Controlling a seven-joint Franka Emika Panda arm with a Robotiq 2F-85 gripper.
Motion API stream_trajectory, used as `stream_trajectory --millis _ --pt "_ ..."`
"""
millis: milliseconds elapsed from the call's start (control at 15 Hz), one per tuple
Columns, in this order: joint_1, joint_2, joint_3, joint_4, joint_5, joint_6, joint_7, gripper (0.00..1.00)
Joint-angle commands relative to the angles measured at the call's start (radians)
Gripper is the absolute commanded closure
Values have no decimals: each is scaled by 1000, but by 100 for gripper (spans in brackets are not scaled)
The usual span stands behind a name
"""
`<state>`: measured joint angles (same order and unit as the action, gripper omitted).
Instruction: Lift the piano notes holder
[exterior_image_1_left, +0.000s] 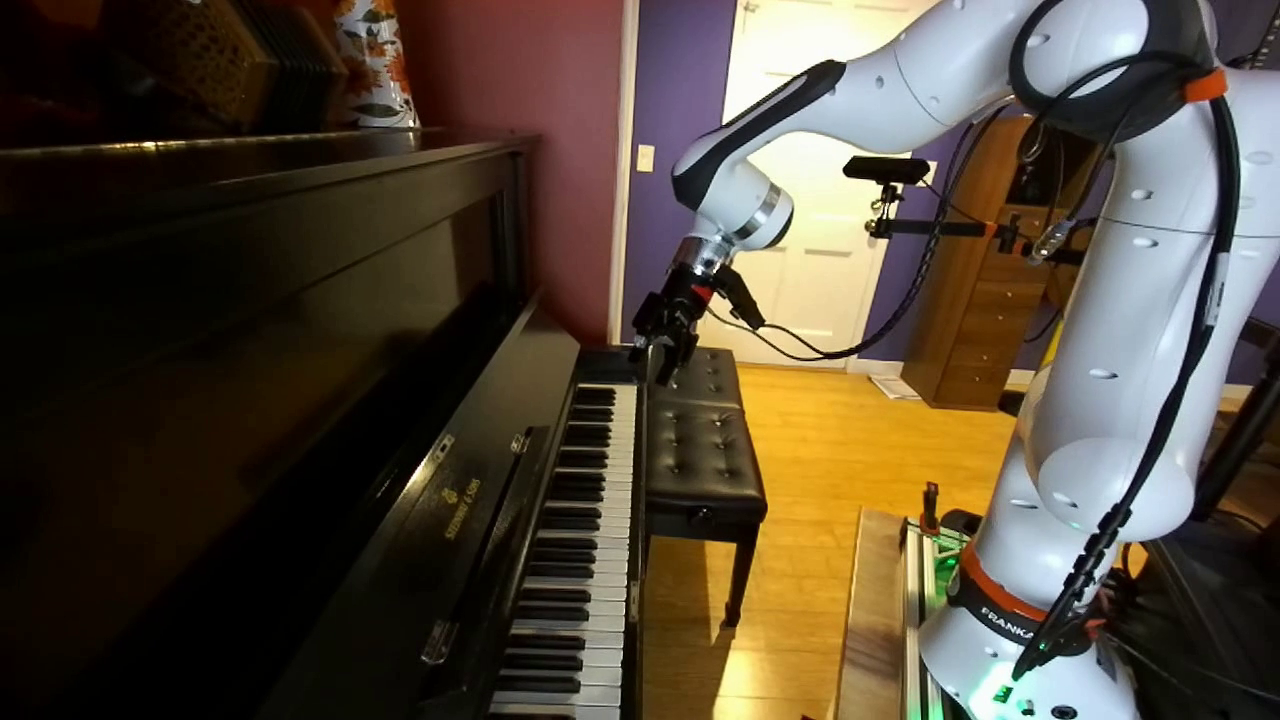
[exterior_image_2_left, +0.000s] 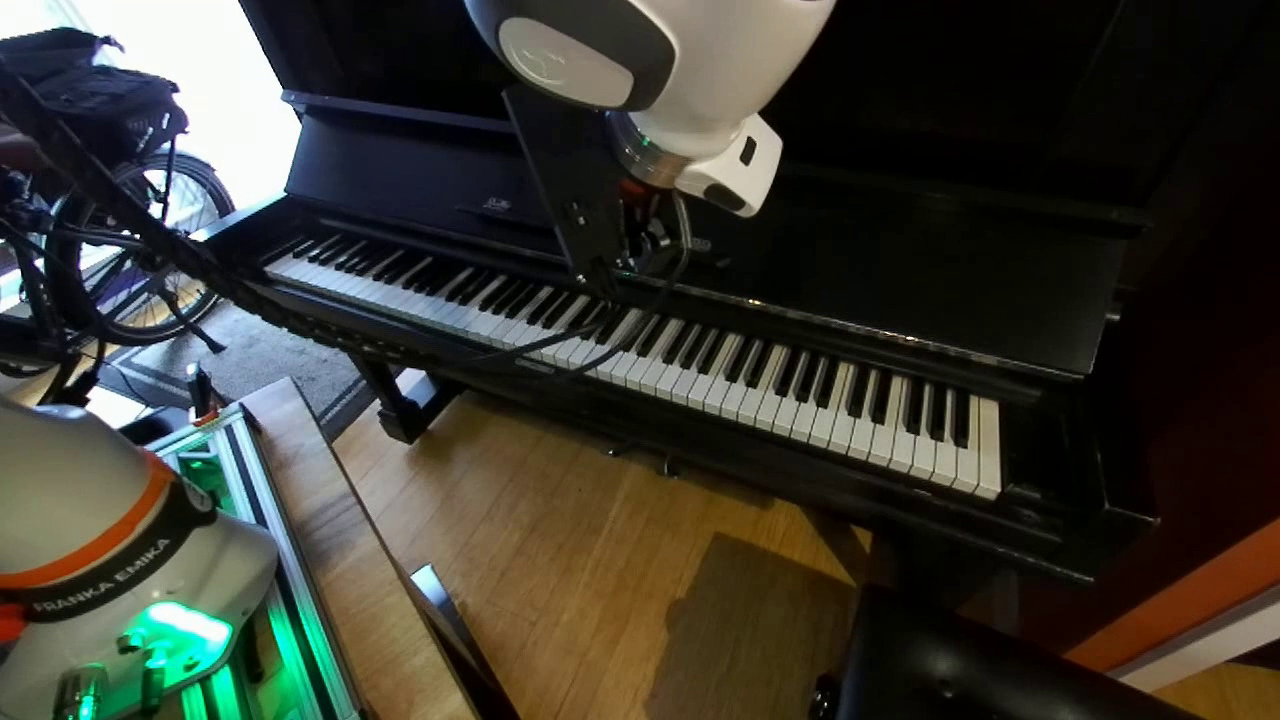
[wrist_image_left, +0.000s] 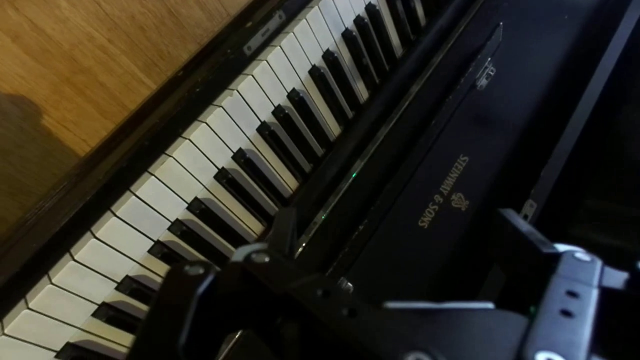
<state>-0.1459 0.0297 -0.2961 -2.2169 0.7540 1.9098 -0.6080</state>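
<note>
1. On the sloping board (exterior_image_1_left: 530, 370), just above the keys (wrist_image_left: 260, 105) of the dark piano (exterior_image_1_left: 400, 270), we see the piano notes holder (exterior_image_1_left: 508, 515). It is a long, thin, shiny dark flap, and it lies flat against the board.
2. We can see small metal hinges (exterior_image_1_left: 520, 441) on it, one near each end.
3. Right beside the flap, on the side away from the keys, we read the gold letters (wrist_image_left: 444, 192), "STEINWAY & SONS". In the wrist view they look turned around.
4. We see the gripper (wrist_image_left: 402, 230) with its two fingers (wrist_image_left: 530, 240) spread wide apart. In the wrist view, one tip shows over the back ends of the black keys, and the other shows over the dark board past the letters. We cannot tell how close the tips are to the flap.
5. In an exterior view, the gripper and a dark plate (exterior_image_2_left: 565, 180) cover the middle of the flap, so we see only its ends.
6. We see the big white arm (exterior_image_1_left: 1110, 330) reach across to the piano, with the gripper slanting down. A green light shines at its base (exterior_image_1_left: 1050, 670).
7. We also see a black bench (exterior_image_1_left: 705, 455) beside the keys, a flowery vase (exterior_image_1_left: 377, 65) on top of the piano, and a bike (exterior_image_2_left: 50, 255) past one end of it.
</note>
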Motion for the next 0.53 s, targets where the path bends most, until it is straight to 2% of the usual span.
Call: stream_trajectory --millis 0,67,333,467 --pt "-66 137 13 90 105 -17 -13 26" --pt "-79 159 16 100 126 -19 -11 30" --pt "-123 297 47 192 227 -5 -6 64" --pt "-136 363 68 240 270 -2 4 77"
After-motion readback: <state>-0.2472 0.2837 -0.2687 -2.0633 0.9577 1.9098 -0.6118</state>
